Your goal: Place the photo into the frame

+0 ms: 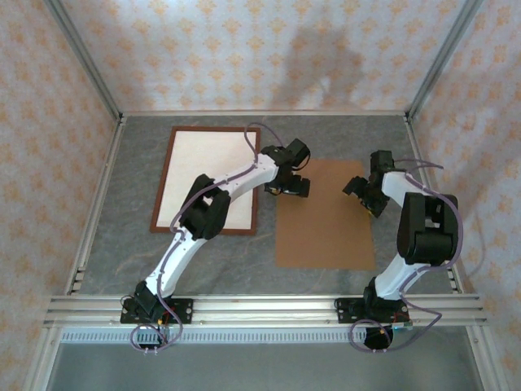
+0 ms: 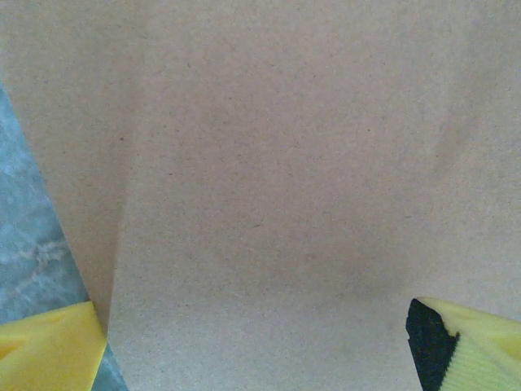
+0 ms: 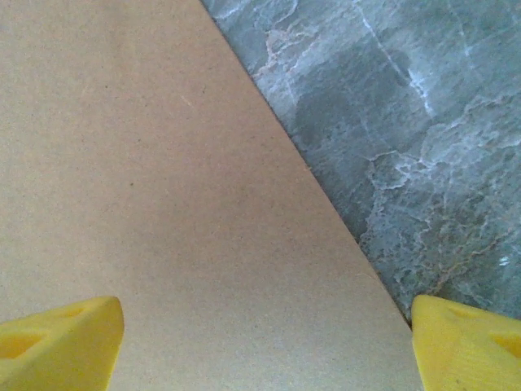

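The frame (image 1: 162,181), thin dark reddish-brown moulding, lies flat at the back left with a cream surface (image 1: 207,155) inside it. The photo, a plain brown board (image 1: 321,224), lies to the frame's right. My left gripper (image 1: 291,187) hangs over the board's far left corner, open, its yellow fingertips (image 2: 49,350) wide apart above the brown board (image 2: 285,163). My right gripper (image 1: 358,194) is over the board's far right edge, also open. In the right wrist view the right gripper (image 3: 264,342) straddles the edge of the board (image 3: 146,187), with nothing held.
The grey marbled tabletop (image 3: 407,147) surrounds the board and frame. Patterned walls with metal posts (image 1: 85,65) close in the back and sides. An aluminium rail (image 1: 260,308) runs along the near edge by the arm bases.
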`<state>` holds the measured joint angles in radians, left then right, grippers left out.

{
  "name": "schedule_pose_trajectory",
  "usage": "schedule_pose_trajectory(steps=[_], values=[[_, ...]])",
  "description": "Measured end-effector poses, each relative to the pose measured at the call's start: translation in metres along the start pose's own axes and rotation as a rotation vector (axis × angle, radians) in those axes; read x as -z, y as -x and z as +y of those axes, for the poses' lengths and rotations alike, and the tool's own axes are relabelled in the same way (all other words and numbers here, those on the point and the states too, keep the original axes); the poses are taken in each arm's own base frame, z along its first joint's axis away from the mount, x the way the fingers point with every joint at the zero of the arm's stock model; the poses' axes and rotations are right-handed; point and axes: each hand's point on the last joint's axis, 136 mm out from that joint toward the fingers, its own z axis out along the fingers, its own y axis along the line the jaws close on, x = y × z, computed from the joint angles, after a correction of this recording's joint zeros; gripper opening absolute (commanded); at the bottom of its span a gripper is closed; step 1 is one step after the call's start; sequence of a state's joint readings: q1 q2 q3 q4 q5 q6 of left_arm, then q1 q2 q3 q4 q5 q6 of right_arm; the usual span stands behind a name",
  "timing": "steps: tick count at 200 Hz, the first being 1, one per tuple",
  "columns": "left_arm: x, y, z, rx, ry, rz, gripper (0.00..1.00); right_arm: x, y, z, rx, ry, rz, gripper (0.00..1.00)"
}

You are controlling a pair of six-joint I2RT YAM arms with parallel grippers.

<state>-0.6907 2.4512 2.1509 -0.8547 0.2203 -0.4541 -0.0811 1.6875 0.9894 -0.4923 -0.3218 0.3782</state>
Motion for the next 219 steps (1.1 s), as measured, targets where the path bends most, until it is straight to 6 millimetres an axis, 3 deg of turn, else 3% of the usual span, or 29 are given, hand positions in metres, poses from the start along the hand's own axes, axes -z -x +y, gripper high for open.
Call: schedule_pose_trajectory(steps=[39,104,148,187,219], values=[[-0.003,0.011,0.004,-0.021,0.008,-0.044,0.92,-0.001,-0.001,-0.002,-0.002,-0.002,-0.001,0.79],[0.000,-0.003,0.009,-0.025,-0.003,-0.091,0.92,-0.002,-0.002,-0.003,0.009,0.000,-0.012,0.78],[0.000,-0.002,0.008,0.009,-0.032,-0.128,0.91,0.000,-0.003,-0.001,0.013,0.034,-0.017,0.68],[0.003,-0.001,0.024,0.040,-0.007,-0.144,0.91,0.011,-0.019,0.014,0.016,0.174,0.014,0.61],[0.007,0.001,0.045,0.091,0.012,-0.155,0.91,0.037,-0.029,0.038,0.024,0.340,0.008,0.58]])
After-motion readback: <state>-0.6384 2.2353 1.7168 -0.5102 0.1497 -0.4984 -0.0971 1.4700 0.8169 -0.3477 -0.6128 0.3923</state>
